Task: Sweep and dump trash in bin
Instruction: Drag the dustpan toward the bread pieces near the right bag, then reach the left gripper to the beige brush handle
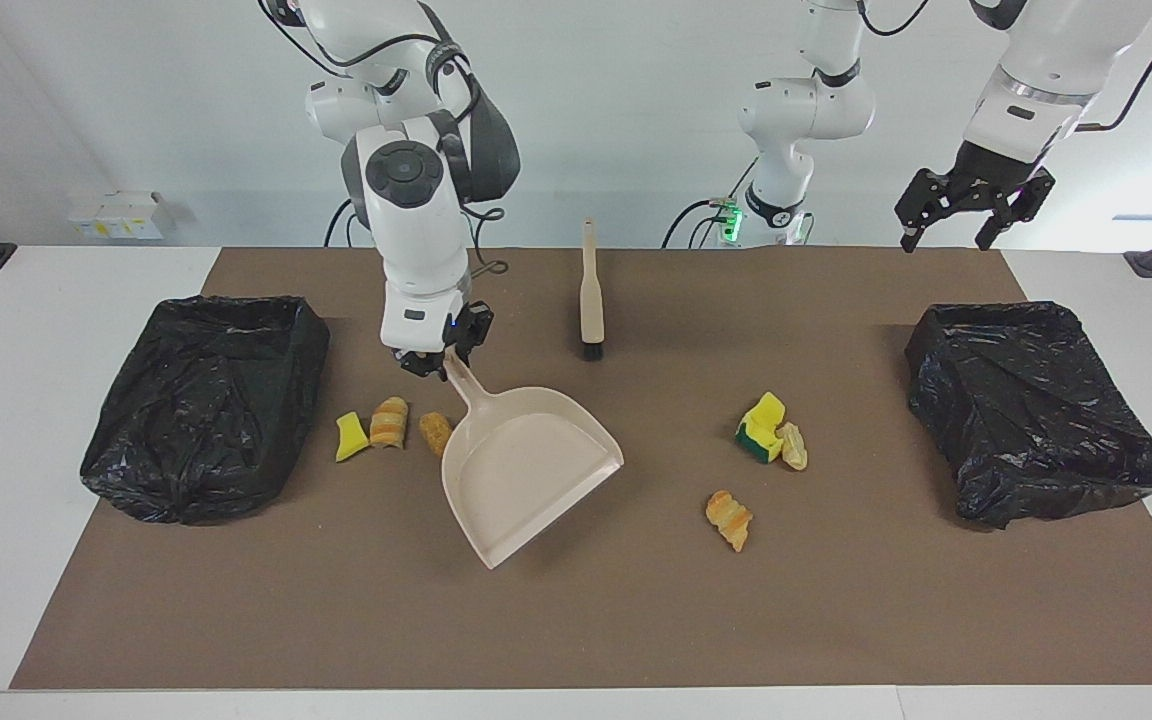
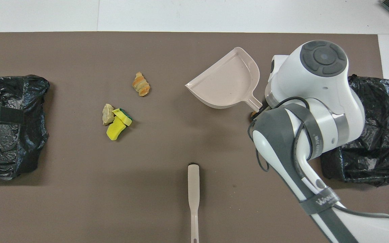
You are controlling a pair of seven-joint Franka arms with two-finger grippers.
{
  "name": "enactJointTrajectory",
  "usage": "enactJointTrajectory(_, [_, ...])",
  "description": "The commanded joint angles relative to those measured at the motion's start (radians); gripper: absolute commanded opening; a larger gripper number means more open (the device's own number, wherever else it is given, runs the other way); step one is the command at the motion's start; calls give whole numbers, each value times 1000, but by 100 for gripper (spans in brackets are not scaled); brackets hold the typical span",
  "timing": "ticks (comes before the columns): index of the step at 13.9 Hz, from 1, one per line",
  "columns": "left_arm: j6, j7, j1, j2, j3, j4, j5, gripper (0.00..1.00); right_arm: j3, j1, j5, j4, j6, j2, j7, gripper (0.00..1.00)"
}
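Clamped on the dustpan (image 1: 526, 470) handle at center left of the facing view, the right gripper (image 1: 439, 357) could knock the 3 trash scraps (image 1: 388, 424) beside its edge away, while the left gripper (image 1: 966, 212) waits wide open, upper right.

One camera faces the robots across the bench (image 1: 576, 620); another looks steeply down; both share its brown mat (image 2: 79, 189).

This is a robotics lab: two white jointed robot arms (image 1: 416, 200) stand bolted at the edge of a plain white bench (image 1: 36, 300) covered by a flat brown mat (image 1: 576, 620), with loose black cables (image 1: 696, 215), green status lights at the bases and bare pale walls around.
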Motion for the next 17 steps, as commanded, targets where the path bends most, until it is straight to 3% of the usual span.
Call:
enactJointTrajectory(1, [-30,1,-8,-13,-10,-5,-9,100,8,-39,-3,-16,-21,-31,-257,0])
enactJointTrajectory(3, [-35,-53,-47,-22,-41,-16,-15,100,5,-45,-13,-17,-18,-31,-379,0])
enactJointTrajectory(4, [-22,-127,-66,-51,-52,-67,-16,100,8,-60,-27,-20,-16,-31,-396,0])
enactJointTrajectory(9, [4,-408,-312,-79,-58,-219,-85,100,6,-69,-90,-36,42,-29,-604,0])
enactJointTrajectory(13, [261,-584,-526,-154,-58,-503,-99,100,6,-68,-108,-92,112,-37,-701,0])
enactJointTrajectory(17, [460,-718,-734,-105,-58,-663,-99,100,8,-60,-108,-158,132,-46,-712,0])
